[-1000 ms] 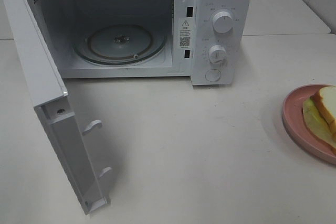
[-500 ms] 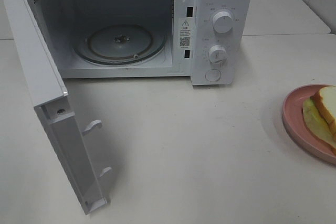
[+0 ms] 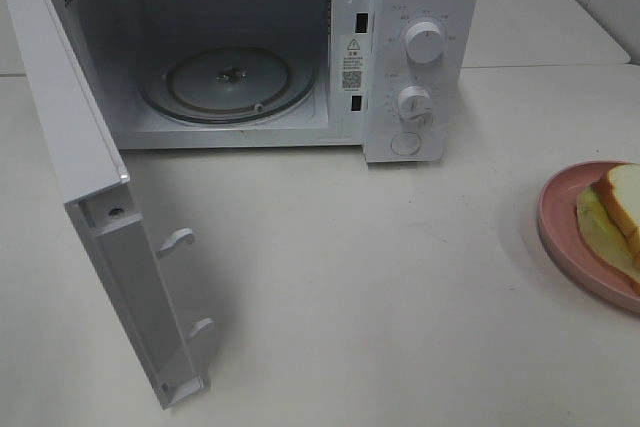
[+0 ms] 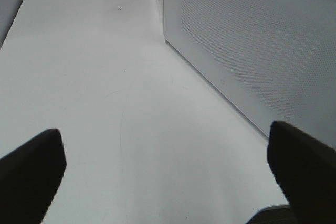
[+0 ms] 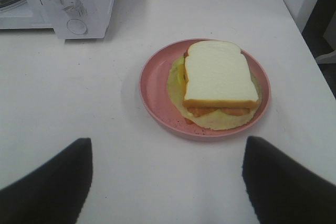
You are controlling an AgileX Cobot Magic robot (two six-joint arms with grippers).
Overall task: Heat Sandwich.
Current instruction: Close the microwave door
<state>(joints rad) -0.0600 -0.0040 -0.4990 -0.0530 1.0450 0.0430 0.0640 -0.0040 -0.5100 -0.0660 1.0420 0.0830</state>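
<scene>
The sandwich (image 5: 219, 77), white bread with tan crust over pale green lettuce, lies on a round pink plate (image 5: 155, 85). In the high view the sandwich (image 3: 618, 212) and pink plate (image 3: 558, 215) sit at the table's right edge, partly cut off. My right gripper (image 5: 167, 179) stands open a short way back from the plate, nothing between its fingers. The white microwave (image 3: 420, 47) stands at the back with its door (image 3: 90, 207) swung wide open and its glass turntable (image 3: 228, 82) bare. My left gripper (image 4: 168, 169) is open over bare table beside the microwave's perforated side wall (image 4: 257, 40).
Two dials (image 3: 424, 42) and a round button (image 3: 405, 143) sit on the microwave's front panel. The open door juts toward the table's front left. White tabletop (image 3: 350, 267) stretches between door and plate. Neither arm shows in the high view.
</scene>
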